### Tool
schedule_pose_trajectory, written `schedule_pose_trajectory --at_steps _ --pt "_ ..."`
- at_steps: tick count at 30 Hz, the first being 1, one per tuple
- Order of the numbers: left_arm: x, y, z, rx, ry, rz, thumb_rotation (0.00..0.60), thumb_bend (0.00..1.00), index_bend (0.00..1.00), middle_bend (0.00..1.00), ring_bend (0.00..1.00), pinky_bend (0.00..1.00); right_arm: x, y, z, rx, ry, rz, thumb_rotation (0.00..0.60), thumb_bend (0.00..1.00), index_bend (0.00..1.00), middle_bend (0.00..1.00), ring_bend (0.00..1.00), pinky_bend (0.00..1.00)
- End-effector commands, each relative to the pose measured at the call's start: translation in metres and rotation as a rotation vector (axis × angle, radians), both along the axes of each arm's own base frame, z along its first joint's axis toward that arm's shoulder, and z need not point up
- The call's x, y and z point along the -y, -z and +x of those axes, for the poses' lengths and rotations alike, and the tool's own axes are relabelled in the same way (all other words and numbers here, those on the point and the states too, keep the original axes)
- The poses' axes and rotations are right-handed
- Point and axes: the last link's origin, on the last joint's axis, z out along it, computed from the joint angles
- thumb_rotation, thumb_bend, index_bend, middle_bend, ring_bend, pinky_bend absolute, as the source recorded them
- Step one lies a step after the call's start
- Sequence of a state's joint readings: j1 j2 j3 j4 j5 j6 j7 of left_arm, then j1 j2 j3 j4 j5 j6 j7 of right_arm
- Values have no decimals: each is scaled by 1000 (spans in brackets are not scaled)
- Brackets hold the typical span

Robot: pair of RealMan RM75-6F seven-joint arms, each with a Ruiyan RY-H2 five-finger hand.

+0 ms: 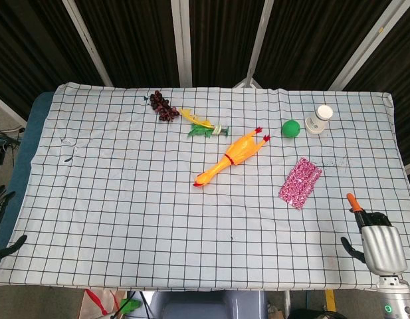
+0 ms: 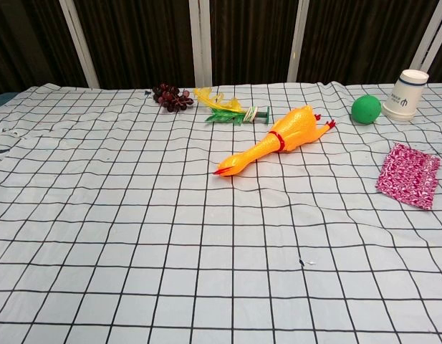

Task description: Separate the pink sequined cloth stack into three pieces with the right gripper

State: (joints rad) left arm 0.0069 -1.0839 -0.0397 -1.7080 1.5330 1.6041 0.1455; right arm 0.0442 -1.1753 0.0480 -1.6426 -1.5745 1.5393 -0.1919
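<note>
The table [image 1: 125, 219] is covered by a white cloth [image 2: 135, 236] with black grid lines. Dark corrugated panels [image 1: 131, 40] are divided by pale metal bars [image 1: 181, 40] behind it.

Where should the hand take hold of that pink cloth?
Probably the near short edge of the pink cloth, coming from the right hand's side: it lies flat as a thin stack, so only an edge offers a layer to pinch and peel.
</note>
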Motion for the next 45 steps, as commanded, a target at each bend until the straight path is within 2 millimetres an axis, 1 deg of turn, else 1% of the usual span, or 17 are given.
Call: schedule_pose_trajectory --at_steps 1,6,11,16,18,26,32,45 --pt "0 0 -1 5 -4 -1 600 270 141 26 34 105 2 5 3 -16 -14 3 600 290 15 464 532 467" --pt "-2 1 -2 6 -10 -9 600 270 141 27 36 105 11 14 6 -35 -22 21 600 394 57 598 662 577" --pt "-2 2 0 5 -3 -11 600 270 141 27 37 105 27 23 7 -89 -16 85 600 552 104 733 776 644" --pt "-1 2 0 4 -1 -9 600 270 141 26 37 105 40 35 9 -133 -11 133 600 697 117 818 830 654" --pt "-1 1 0 5 -4 -9 600 270 141 26 37 105 44 40 10 -146 -6 150 600 726 120 831 837 654" --pt "-2 -1 -1 8 -6 -4 600 271 141 27 37 105 55 61 11 -196 10 223 600 758 132 834 840 654" --pt "-2 -1 -2 7 -7 -4 600 271 141 26 37 105 61 75 12 -242 24 277 600 758 135 834 840 654" --pt "-3 0 -2 0 -12 -3 600 270 141 26 37 105 84 102 16 -309 57 360 600 759 139 834 840 654"
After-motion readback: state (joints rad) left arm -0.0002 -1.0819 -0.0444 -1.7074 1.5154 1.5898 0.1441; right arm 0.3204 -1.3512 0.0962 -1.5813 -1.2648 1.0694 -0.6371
